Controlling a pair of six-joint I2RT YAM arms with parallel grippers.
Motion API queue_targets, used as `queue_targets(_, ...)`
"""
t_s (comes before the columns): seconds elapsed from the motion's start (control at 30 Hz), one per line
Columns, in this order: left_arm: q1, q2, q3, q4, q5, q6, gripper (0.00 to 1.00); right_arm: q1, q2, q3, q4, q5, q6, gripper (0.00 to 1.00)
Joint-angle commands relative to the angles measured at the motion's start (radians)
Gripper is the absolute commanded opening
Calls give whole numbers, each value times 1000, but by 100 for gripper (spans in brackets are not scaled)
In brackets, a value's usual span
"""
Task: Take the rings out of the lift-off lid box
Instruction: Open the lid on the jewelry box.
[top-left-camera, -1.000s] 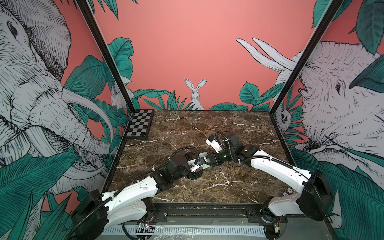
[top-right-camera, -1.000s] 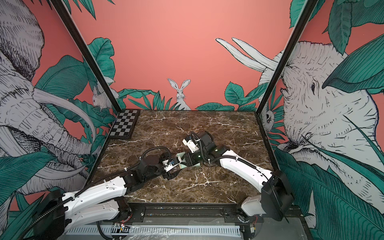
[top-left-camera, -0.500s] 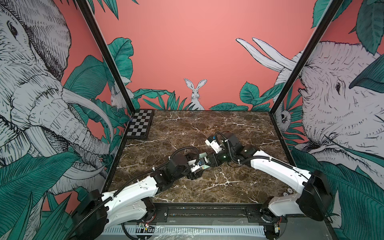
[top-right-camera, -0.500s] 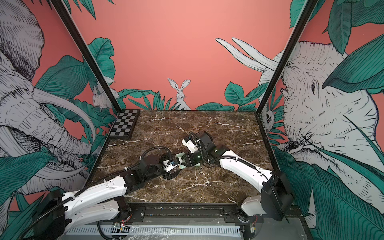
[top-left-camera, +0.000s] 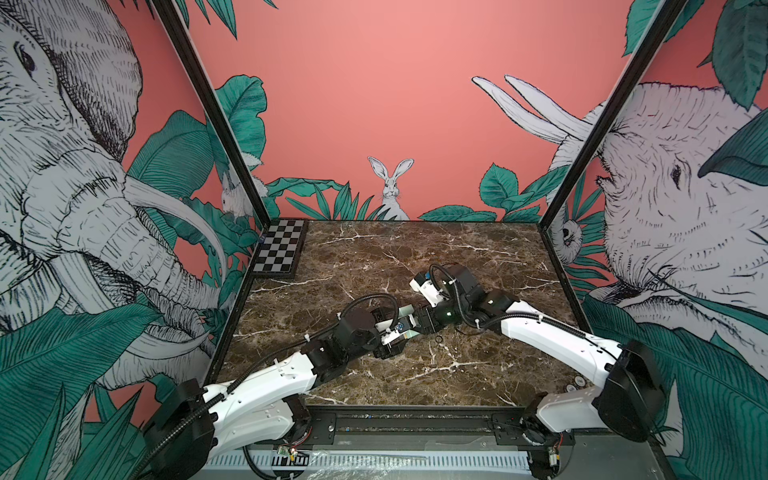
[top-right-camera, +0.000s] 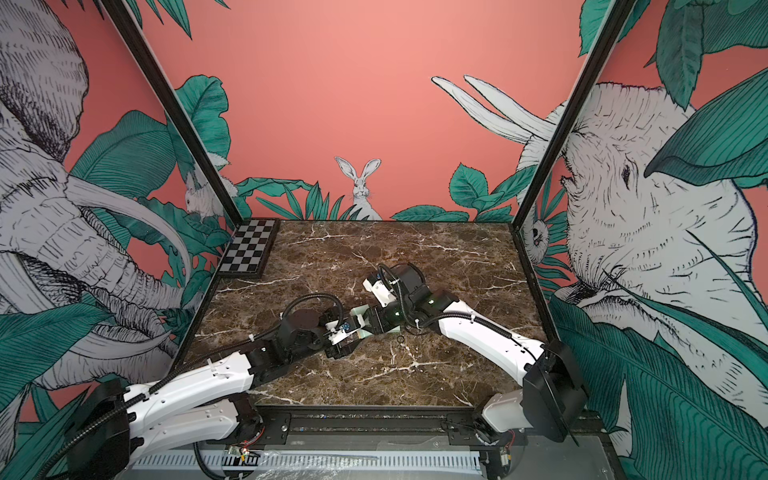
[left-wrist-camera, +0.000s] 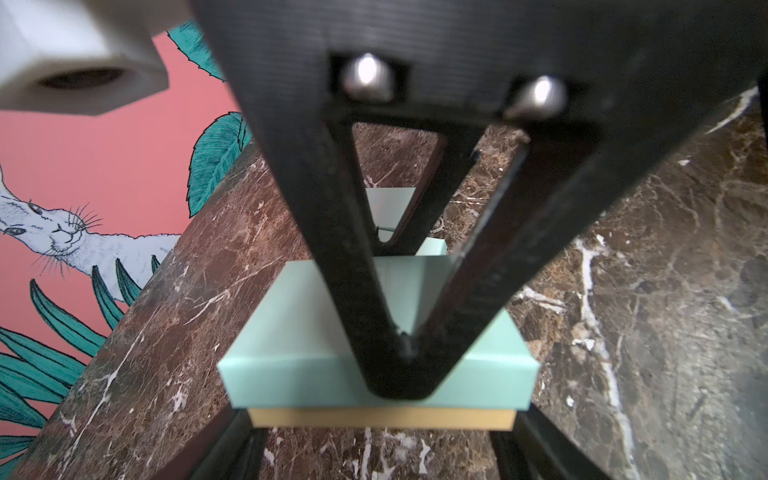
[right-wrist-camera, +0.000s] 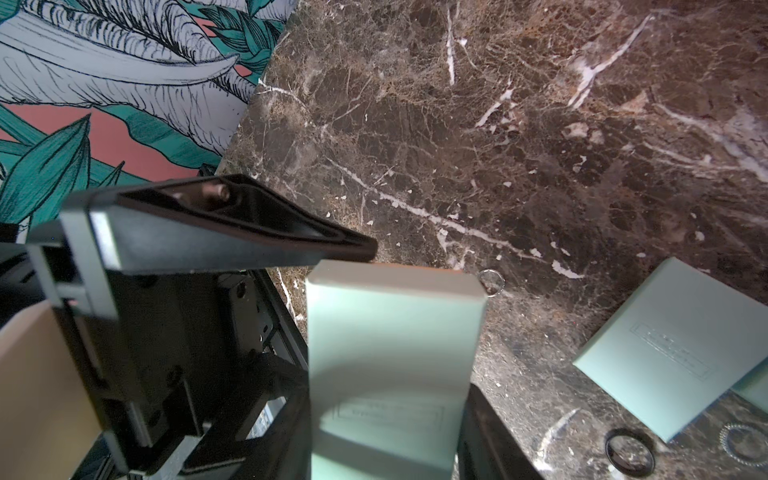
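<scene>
My left gripper (top-left-camera: 402, 336) has just squeezed in a bit around the mint-green box (right-wrist-camera: 395, 353). Is it gripping yet? I can't tell. My right gripper (right-wrist-camera: 386, 415) holds the box tight. Three rings (right-wrist-camera: 627, 453) are already out, lying on the table (right-wrist-camera: 540, 145).

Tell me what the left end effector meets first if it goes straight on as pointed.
The mint-green box held by the right end effector; its tan base lies dead ahead, very near, though depth is unclear.
</scene>
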Motion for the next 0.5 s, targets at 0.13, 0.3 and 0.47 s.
queue_targets(0.13,6,-10,23,-30,1,38,66,12,-19,4,3,-6,-18,34)
queue_targets(0.3,6,-13,16,-46,-8,40,56,10,-49,-4,16,-4,-14,34)
queue_targets(0.47,6,-2,19,-75,-12,43,46,3,-67,-11,24,-8,-10,34)
